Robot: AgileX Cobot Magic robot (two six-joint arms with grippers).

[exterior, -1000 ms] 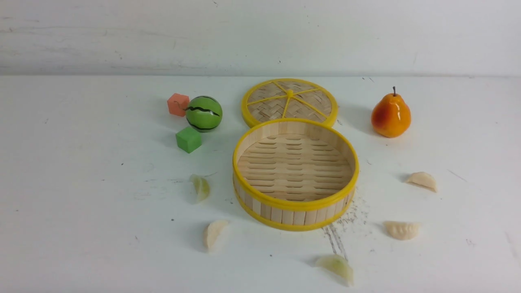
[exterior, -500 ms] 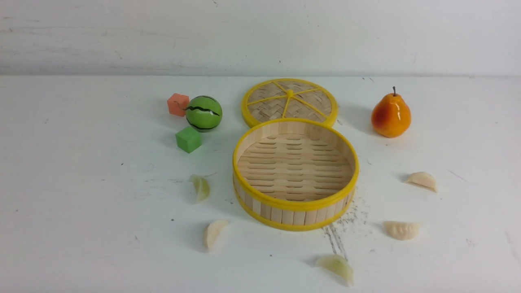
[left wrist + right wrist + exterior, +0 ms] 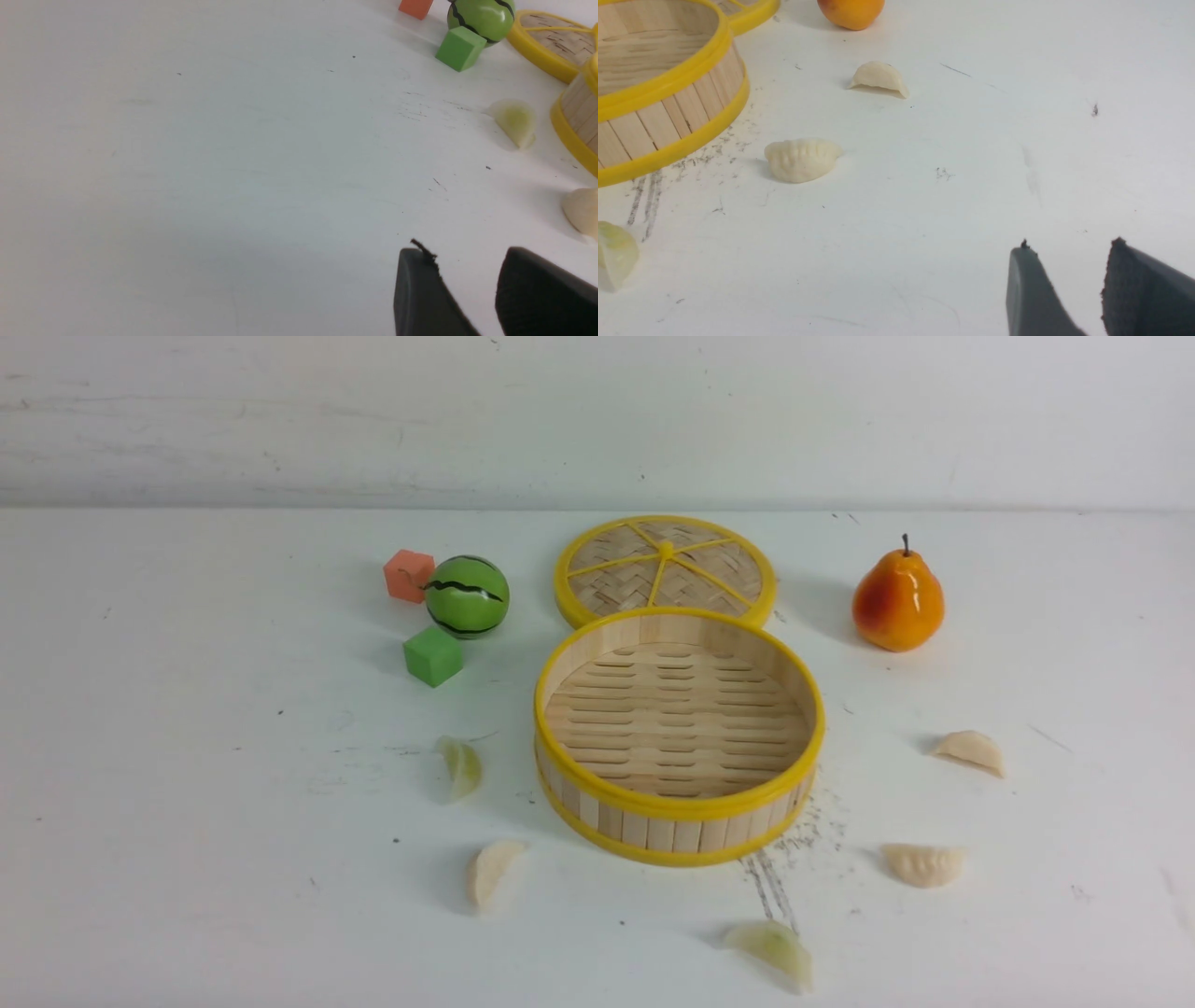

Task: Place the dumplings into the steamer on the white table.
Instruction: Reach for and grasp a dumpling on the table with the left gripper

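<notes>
Both arms sat off-frame in the front view, so only the fingertips showed, in the wrist views.

Left gripper: dark fingers apart with bare table showing through the gap, gripping nothing. It hung low over the white table, angled shallow. Ahead of it were the left greenish dumpling and the lower-left cream dumpling. The tips weren't touching the table.

Right gripper: same story, fingers apart, nothing between them, low and shallow over the table. The lower-right cream dumpling and the right cream dumpling lay ahead of it, well apart from the tips.

Steamer stood centre frame in the front view, open. Its lid lay flat just behind it, the rims touching or nearly so.

All five dumplings lay on the table outside the steamer, ringed around it:
- left greenish dumpling: left of centre, near the steamer wall
- lower-left cream dumpling: lower centre-left
- bottom greenish dumpling: bottom edge, right of centre
- lower-right cream dumpling: lower right
- right cream dumpling: right, mid-height

Pear stood upright at upper right. At upper left of centre, the watermelon ball sat just right of the orange cube and the green cube.
</notes>
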